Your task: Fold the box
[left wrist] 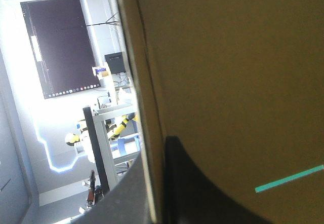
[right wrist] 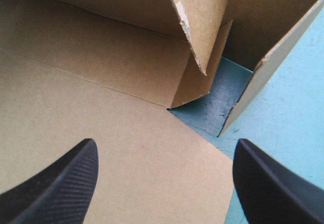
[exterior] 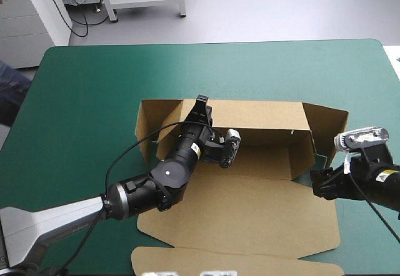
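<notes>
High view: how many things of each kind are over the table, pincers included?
box: 1
pincers: 2 (left pincer shut on the box's raised rear wall; right pincer open over the box's right corner)
total: 3

Left arm (exterior: pixel 139 196) in view: black round segments, a white dot on the joint, and a grey link farthest back from the fingers. Right arm (exterior: pixel 369 185), black too, has a yellow label behind its fingers (right wrist: pixel 55 188), broad black fins with a fine woven grain.
</notes>
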Robot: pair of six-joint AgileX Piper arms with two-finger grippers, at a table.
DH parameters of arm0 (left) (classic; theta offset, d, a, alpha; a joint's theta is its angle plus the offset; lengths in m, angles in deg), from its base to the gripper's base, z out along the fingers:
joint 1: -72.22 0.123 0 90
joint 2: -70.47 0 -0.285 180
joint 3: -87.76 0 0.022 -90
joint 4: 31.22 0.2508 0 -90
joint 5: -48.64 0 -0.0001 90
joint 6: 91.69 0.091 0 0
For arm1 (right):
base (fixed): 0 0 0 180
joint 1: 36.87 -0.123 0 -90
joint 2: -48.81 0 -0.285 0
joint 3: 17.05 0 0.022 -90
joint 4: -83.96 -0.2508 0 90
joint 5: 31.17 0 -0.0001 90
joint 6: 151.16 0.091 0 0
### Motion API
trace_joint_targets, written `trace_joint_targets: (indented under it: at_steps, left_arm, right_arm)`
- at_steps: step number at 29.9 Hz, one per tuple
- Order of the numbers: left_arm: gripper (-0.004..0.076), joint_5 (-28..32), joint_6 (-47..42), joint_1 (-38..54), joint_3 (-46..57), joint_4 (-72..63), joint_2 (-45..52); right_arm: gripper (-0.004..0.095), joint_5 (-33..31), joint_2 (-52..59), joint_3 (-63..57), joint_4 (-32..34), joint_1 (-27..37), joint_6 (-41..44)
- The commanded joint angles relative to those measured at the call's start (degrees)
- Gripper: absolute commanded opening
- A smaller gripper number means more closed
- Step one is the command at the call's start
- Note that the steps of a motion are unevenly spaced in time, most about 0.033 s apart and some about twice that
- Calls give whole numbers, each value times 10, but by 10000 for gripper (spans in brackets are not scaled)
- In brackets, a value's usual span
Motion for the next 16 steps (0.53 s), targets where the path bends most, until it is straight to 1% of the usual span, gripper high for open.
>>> trace_joint_targets:
  at_steps: [1,4,7,11,16]
  left_arm:
    - [-10,14,4,-7,-7,7,14]
    - [-10,13,3,-7,-7,7,14]
    - [-10,13,-5,-7,-7,7,14]
    - [-10,10,-10,-7,3,8,14]
    - [-10,-3,-10,-7,24,16,14]
  right_arm:
    - [702,17,3,15,-27,2,22]
    - [701,18,3,15,-27,2,24]
    - [701,34,3,15,-33,2,27]
    - [701,63,3,17,-41,2,88]
    - [695,105,-20,69,-33,2,109]
